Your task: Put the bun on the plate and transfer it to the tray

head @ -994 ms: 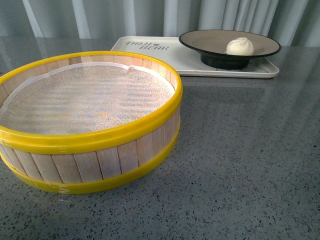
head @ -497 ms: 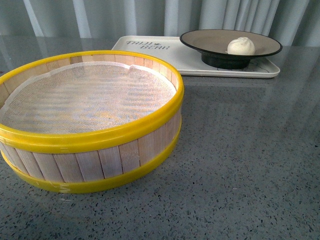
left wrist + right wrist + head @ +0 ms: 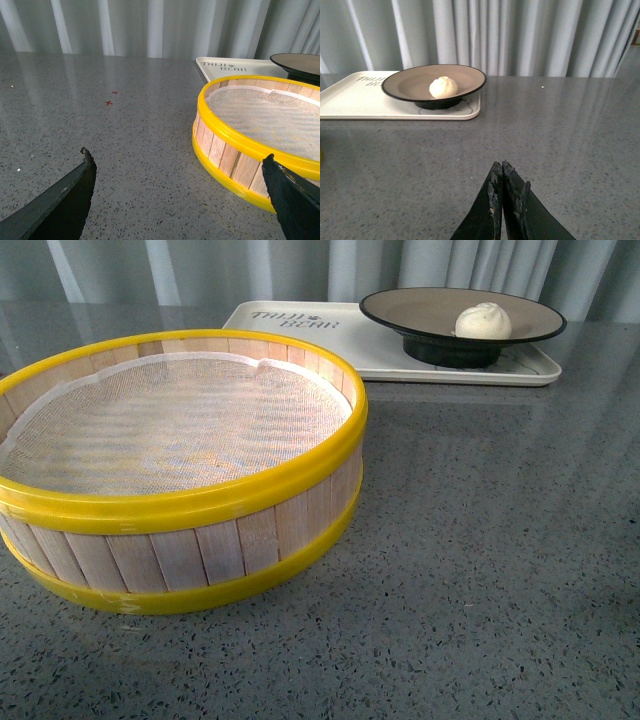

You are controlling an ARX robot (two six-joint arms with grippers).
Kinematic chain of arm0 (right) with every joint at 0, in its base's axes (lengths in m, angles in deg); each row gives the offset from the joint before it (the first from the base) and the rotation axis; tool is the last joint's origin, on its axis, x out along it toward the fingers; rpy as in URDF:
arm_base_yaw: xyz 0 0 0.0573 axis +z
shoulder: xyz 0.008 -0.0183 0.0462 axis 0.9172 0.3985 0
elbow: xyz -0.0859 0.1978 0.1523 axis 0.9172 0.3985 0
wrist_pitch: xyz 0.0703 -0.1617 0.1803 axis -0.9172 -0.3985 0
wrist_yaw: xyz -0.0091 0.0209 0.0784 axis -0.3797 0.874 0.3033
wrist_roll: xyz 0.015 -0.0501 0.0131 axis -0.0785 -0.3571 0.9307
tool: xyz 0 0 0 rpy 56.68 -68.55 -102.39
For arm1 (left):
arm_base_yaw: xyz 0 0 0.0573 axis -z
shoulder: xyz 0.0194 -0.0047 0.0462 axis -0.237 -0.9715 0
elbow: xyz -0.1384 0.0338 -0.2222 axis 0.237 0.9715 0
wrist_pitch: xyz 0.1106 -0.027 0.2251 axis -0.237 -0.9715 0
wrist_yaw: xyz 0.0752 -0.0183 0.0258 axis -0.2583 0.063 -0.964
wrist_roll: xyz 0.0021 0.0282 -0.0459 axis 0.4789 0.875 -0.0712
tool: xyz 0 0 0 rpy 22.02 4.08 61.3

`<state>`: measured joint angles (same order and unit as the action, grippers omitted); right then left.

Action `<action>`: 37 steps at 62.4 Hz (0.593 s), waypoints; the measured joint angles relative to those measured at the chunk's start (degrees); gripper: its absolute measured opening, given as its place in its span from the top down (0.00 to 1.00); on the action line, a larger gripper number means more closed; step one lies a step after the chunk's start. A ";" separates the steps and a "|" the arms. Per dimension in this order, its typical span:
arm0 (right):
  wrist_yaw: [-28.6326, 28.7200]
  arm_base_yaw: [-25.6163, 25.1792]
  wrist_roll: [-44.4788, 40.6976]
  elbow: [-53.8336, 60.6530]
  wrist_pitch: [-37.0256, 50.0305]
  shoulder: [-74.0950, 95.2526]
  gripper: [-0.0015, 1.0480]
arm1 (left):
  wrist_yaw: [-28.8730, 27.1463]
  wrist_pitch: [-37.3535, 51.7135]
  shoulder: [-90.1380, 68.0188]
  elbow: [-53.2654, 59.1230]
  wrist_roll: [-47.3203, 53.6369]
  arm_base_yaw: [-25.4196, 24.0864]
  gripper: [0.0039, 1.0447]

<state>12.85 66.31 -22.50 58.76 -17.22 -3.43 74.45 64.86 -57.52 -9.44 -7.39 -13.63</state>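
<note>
The small off-white pleated bun [image 3: 483, 321] looks soft and light, resting on the taupe black-rimmed plate [image 3: 420, 308] atop the cream rectangular tray [image 3: 300, 335]; grip the plate's rigid rim. Left pincer [image 3: 180, 182] gapes wide; right pincer [image 3: 501, 172] is pressed together, empty.

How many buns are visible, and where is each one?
1. The bun lies on the plate, which stands on the tray. The steamer basket shows only its cloth liner; none appears inside.

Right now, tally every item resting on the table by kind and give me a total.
Bun: 1
Plate: 1
Tray: 1
Steamer basket: 1
Total: 4
</note>
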 joint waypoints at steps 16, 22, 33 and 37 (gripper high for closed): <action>-0.44 0.04 -0.02 3.65 -2.45 -5.92 0.98 | 0.00 0.00 0.00 0.00 0.00 0.00 0.06; -0.44 0.04 -0.02 4.33 -3.54 -7.89 0.98 | 0.00 0.00 0.00 0.00 0.00 0.00 0.06; -0.44 0.04 -0.02 5.51 -5.75 -11.28 0.98 | 0.00 0.00 0.00 0.00 0.02 0.00 0.06; -0.44 0.04 -0.02 5.81 -6.43 -12.24 0.98 | 0.00 0.00 0.00 0.00 0.00 0.00 0.06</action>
<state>12.41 66.35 -22.52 64.58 -23.64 -15.67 74.45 64.86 -57.52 -9.44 -7.39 -13.63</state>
